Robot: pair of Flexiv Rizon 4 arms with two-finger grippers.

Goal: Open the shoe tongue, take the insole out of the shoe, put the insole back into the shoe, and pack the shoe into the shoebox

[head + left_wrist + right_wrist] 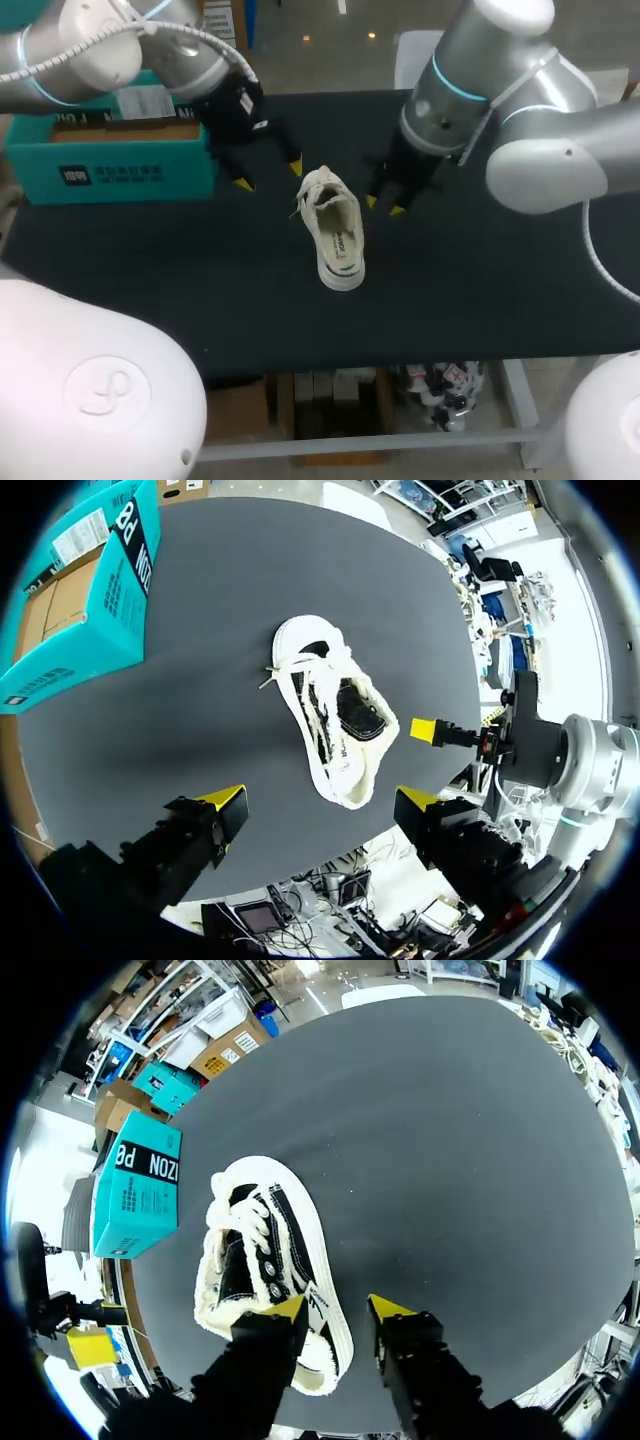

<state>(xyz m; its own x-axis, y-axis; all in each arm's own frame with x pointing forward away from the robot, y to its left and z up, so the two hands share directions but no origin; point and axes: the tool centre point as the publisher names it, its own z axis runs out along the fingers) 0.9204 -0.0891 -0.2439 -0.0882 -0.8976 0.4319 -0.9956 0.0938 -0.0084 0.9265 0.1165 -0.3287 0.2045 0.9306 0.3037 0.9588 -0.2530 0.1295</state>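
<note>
A white low sneaker (336, 232) with black side stripes stands on the black table, toe toward the far side, laces loose. Its dark inside shows in the left wrist view, where the sneaker (335, 715) lies ahead of my open left gripper (320, 800). In the head view the left gripper (270, 176) hangs just behind and left of the toe. My right gripper (384, 206) hovers close beside the shoe's right flank. Seen from the right wrist, the sneaker (262, 1255) has its heel rim under one finger of the right gripper (337, 1310), whose fingers stand apart, holding nothing.
A teal shoebox (110, 160) with a brown inside sits at the table's back left, behind my left arm; it also shows as the shoebox (75, 595) and the box (138, 1185) in the wrist views. Bare black tabletop (480, 290) spreads right and in front of the shoe.
</note>
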